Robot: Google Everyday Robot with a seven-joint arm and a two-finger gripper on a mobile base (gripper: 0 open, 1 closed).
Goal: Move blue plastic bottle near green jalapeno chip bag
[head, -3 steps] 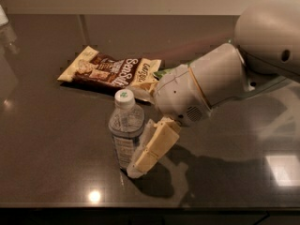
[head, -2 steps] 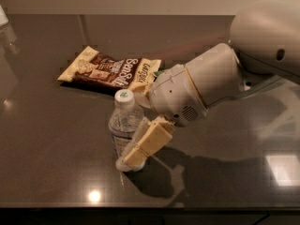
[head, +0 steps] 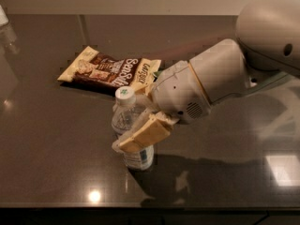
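Note:
The blue plastic bottle (head: 127, 122), clear with a white cap, stands slightly tilted near the middle of the dark table. My gripper (head: 125, 134) is closing on it. One cream finger (head: 144, 135) crosses the front of its body and the other is behind it. Of the green jalapeno chip bag only a dark green sliver (head: 161, 72) shows, just right of the brown snack bag. The rest is hidden behind my arm.
A brown-and-cream snack bag (head: 110, 71) lies flat behind the bottle. My bulky white arm (head: 220, 78) reaches in from the right. The table's front edge (head: 140, 205) runs close below the bottle. Something pale (head: 3, 20) stands at the far left edge.
My gripper finger has swung from steeply slanted to nearly level across the bottle. The wrist has moved closer to the bottle, and the bottle now leans slightly.

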